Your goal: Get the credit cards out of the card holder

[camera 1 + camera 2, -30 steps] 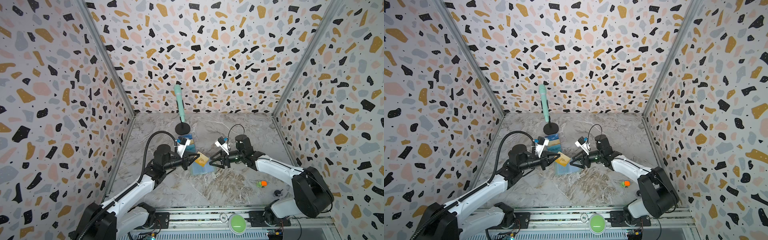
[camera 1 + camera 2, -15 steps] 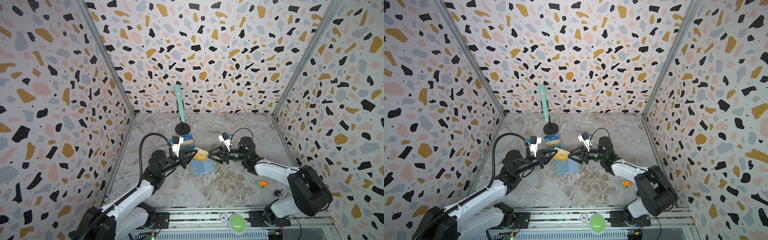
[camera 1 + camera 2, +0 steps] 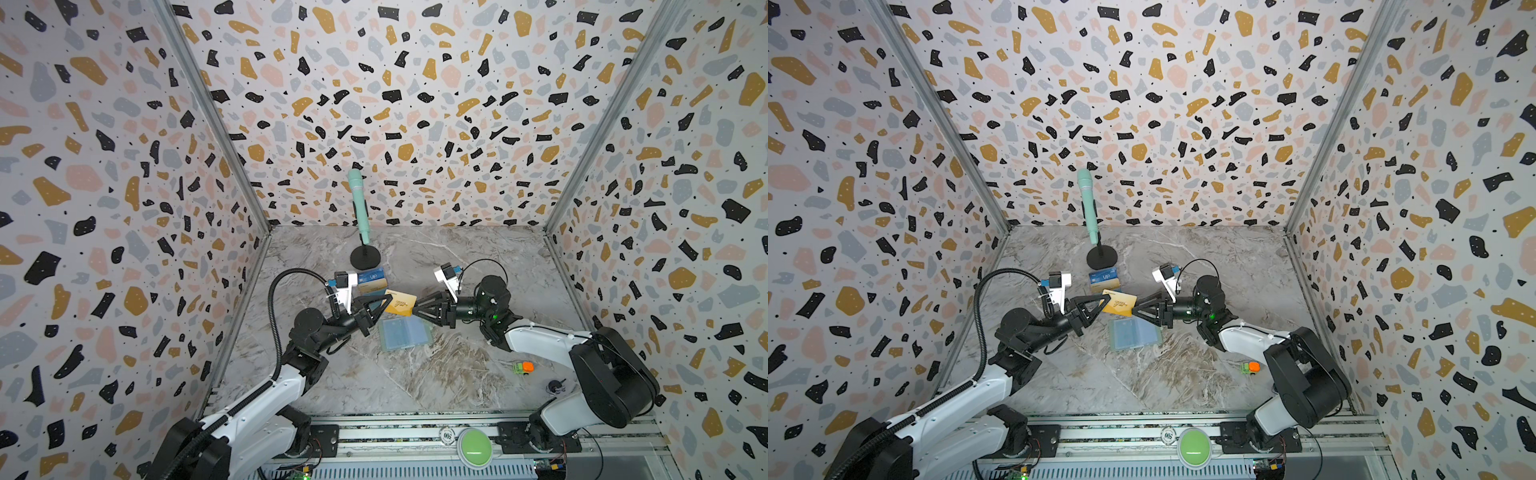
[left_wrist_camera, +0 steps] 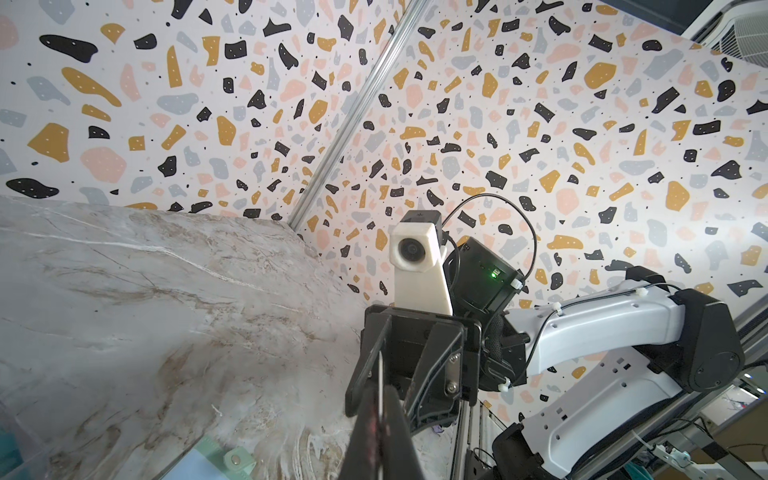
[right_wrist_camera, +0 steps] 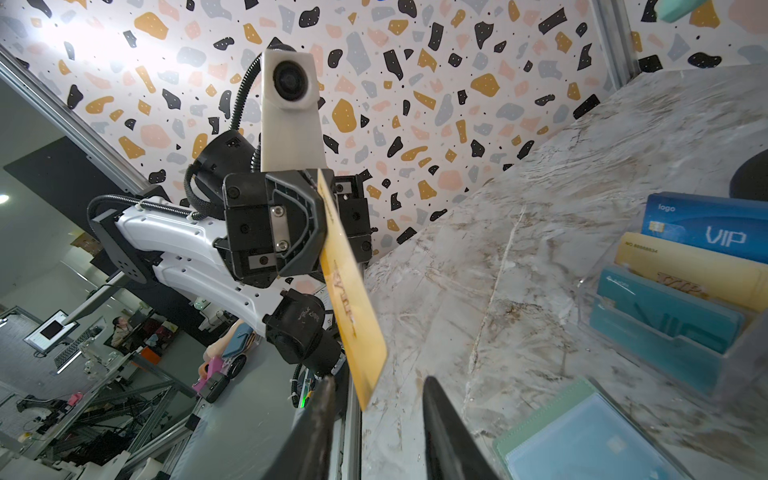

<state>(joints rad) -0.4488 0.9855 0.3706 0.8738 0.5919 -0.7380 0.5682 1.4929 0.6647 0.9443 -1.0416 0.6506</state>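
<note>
Jaws, left gripper (image 3: pixel 381 306): pressed together on one short end of the golden yellow plastic card (image 3: pixel 400 302).
Jaws, right gripper (image 3: pixel 417 311): spread, one finger on either side of the card's free short end.
Card axis: long axis level, running from gripper to gripper, roughly parallel to the front edge of the marble desk (image 3: pixel 415 386); printed face upward.
Card place: held clear of the desk, above the rear edge of the mint-green booklet card holder (image 3: pixel 405 333), which lies open mid-desk with its sleeves up.
Arms: both reach inward with wrists level, grippers tip to tip.
Nearby: clear tiered stand of cards (image 3: pixel 371 281), just behind.
</note>
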